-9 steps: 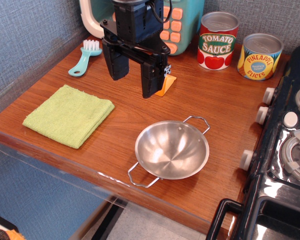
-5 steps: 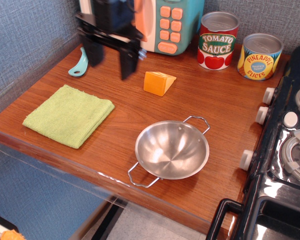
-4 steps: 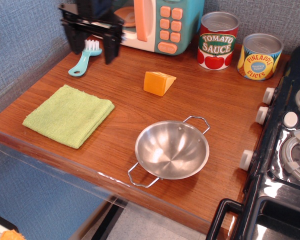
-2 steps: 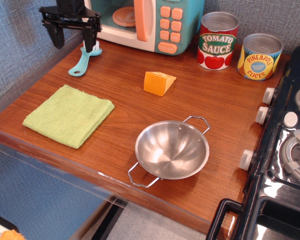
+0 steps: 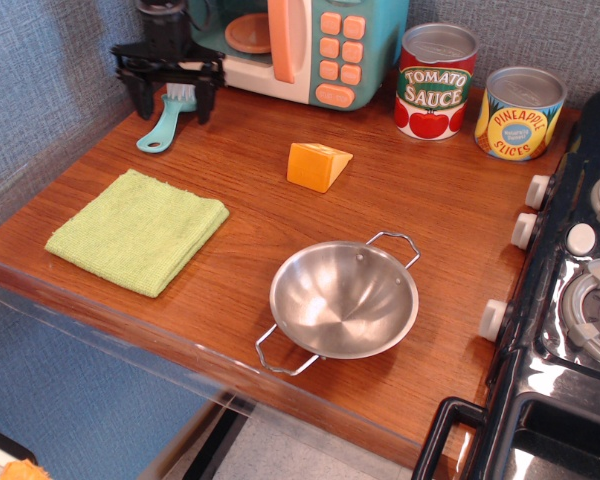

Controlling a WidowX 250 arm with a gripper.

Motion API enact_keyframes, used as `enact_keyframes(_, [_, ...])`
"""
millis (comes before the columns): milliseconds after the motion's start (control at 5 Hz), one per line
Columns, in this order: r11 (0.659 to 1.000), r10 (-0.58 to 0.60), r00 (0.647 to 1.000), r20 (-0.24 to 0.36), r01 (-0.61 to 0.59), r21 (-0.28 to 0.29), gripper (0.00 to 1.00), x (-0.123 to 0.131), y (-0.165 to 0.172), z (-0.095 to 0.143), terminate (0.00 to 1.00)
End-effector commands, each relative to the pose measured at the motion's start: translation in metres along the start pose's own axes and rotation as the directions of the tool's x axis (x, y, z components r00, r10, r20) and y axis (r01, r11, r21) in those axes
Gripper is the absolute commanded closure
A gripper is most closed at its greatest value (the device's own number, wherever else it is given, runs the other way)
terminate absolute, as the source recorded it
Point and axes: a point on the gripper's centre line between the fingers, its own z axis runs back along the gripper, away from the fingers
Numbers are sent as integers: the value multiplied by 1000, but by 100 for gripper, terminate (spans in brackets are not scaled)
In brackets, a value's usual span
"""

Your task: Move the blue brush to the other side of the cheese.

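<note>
— So, where's your gripper (image 5: 171,102) right now?

— At the back left corner of the table (image 5: 450,230), low over the bristle end of the blue brush (image 5: 170,116). Your jaws stand wide apart, one on each side of the brush head, holding nothing.

— And the brush itself?

— Lying flat on the wood, just in front of the toy microwave (image 5: 280,45). The cheese (image 5: 317,165) sits well apart to its right, nearer the table's middle.
</note>
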Motion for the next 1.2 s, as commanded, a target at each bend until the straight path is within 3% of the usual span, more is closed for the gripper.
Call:
enact_keyframes(0, [996,-26,994,107,17,83,0,15,-10,14,0])
enact_keyframes(200, [996,-26,993,119,15,92,0,15,-9,13,0])
enact_keyframes(400, [995,-33,991,129,20,99,100,12,-8,17,0])
enact_keyframes(600, [995,-53,990,131,41,95,100,5,-11,20,0])
enact_keyframes(800, [997,-46,980,193,34,69,100,-3,-10,52,0])
enact_keyframes(1000, [999,-50,948,314,43,28,100,-18,-15,101,0])
